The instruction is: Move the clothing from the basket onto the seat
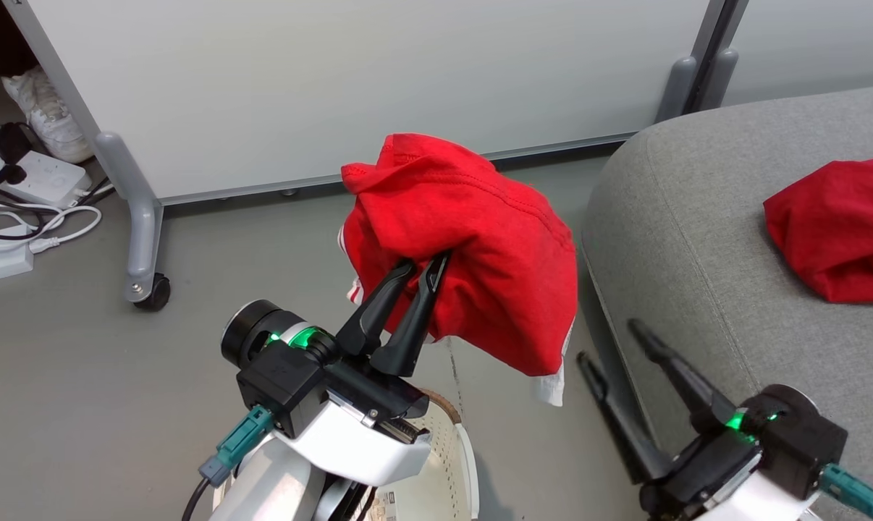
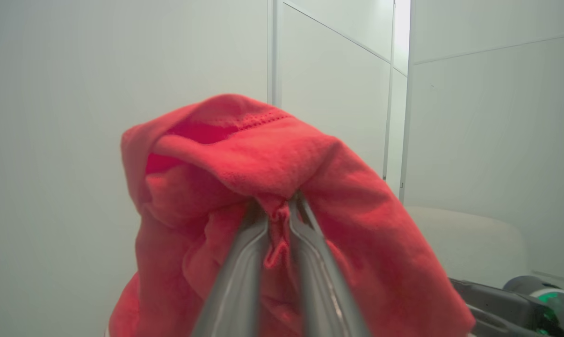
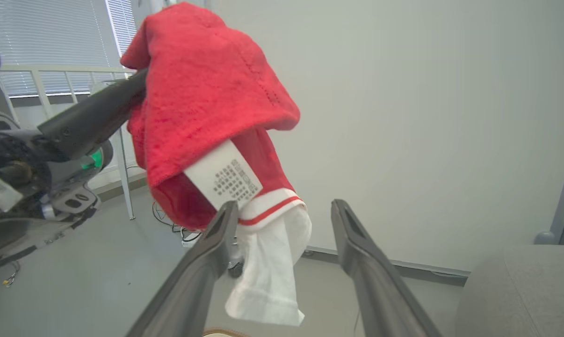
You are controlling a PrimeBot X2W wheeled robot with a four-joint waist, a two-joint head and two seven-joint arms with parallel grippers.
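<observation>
My left gripper [image 1: 420,265] is shut on the red garment with white striped trim [image 1: 473,253], which hangs in the air above the floor, left of the seat. The wrist view shows a pinch of its cloth [image 2: 272,154] between my left gripper [image 2: 278,201] fingers. The white basket [image 1: 447,463] with its brown rim sits below my left arm, mostly hidden. A plain red garment [image 1: 838,228] lies crumpled on the grey seat [image 1: 697,217]. My right gripper [image 1: 610,340] stands open beside the seat's edge, and in its own view the hanging trim [image 3: 268,262] shows between its fingers.
A white partition panel [image 1: 335,87] on castor legs [image 1: 143,231] stands behind. Power strips and cables [image 1: 24,210] lie on the floor at the far left, next to a person's white shoe [image 1: 45,116]. Grey floor runs between the basket and the seat.
</observation>
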